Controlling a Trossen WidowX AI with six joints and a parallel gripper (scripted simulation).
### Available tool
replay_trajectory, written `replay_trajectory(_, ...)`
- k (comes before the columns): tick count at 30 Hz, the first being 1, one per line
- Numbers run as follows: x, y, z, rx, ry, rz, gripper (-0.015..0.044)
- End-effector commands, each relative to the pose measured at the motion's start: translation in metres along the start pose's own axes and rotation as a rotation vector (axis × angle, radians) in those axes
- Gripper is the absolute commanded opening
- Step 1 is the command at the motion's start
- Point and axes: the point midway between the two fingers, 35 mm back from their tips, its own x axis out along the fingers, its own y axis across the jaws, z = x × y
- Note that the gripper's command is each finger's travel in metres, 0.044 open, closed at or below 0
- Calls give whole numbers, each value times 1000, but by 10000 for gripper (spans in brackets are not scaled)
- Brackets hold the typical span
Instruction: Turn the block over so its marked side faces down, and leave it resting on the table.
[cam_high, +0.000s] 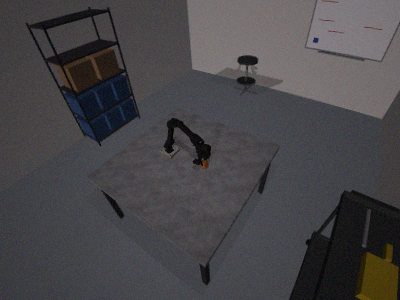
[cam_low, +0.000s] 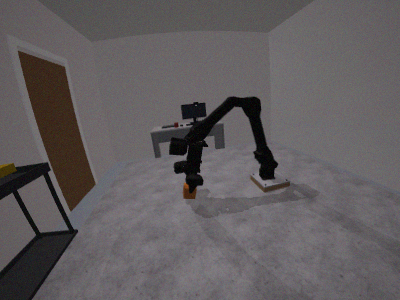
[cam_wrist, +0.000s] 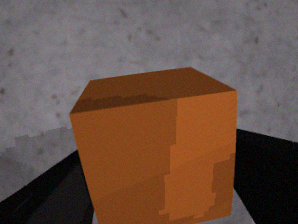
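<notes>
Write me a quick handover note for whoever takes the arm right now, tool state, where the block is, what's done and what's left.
Tool: shut on the orange block, one finger on each side.
Block: in the grip just above the grey table, well out from the arm's base plate; the exterior view shows a shadow under it, so it looks slightly lifted.
Done: grasp made.
Left: turn the block so its marked side faces down, set it on the table, release. Which face carries the mark is unclear from these views; check before rotating.
</notes>
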Motion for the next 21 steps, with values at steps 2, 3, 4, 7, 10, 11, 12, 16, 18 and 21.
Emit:
replay_trajectory(2,-3,-1,1,0,-94,-6,0)
replay_trajectory(3,-3,-1,1,0,-108,-6,0)
replay_trajectory(4,-4,-1,0,0,-123,-6,0)
replay_trajectory(7,-4,-1,-1,0,-166,-6,0)
replay_trajectory(10,-4,-1,-2,1,-209,-5,0)
replay_trajectory(11,-5,-1,-3,1,-224,-5,0)
replay_trajectory(12,-5,-1,-3,1,-238,-5,0)
replay_trajectory(16,-6,-1,-5,2,-273,-5,0)
replay_trajectory(18,-6,-1,-5,2,-273,-5,0)
replay_trajectory(21,-6,-1,-5,2,-273,-5,0)
